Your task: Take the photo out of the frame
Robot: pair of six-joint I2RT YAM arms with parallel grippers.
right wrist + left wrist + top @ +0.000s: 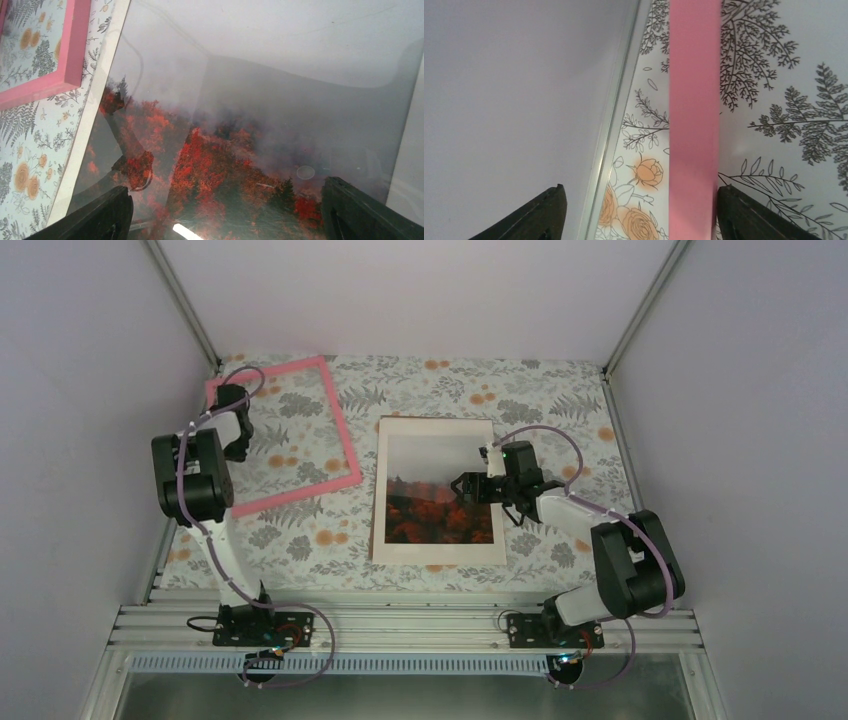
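The pink frame (pixel 341 431) lies tilted on the floral cloth at the back left, with nothing but cloth inside it. The photo (pixel 438 502) of red-orange trees with a white margin lies flat in the middle, apart from the frame. My left gripper (pixel 232 400) is at the frame's left side. In the left wrist view its jaws (pixel 641 187) stand open, and the frame's pink bar (pixel 693 125) runs between them, close to the right finger. My right gripper (pixel 465 485) hovers open over the photo (pixel 220 165), nothing between its fingers (pixel 227 184); the frame's corner (pixel 70 55) shows at top left.
A metal rail (pixel 611 130) and the grey wall (pixel 514 100) run close along the frame's left side. Grey walls enclose the floral cloth (pixel 300 530) on three sides. The photo's surface is glossy and reflects my right arm.
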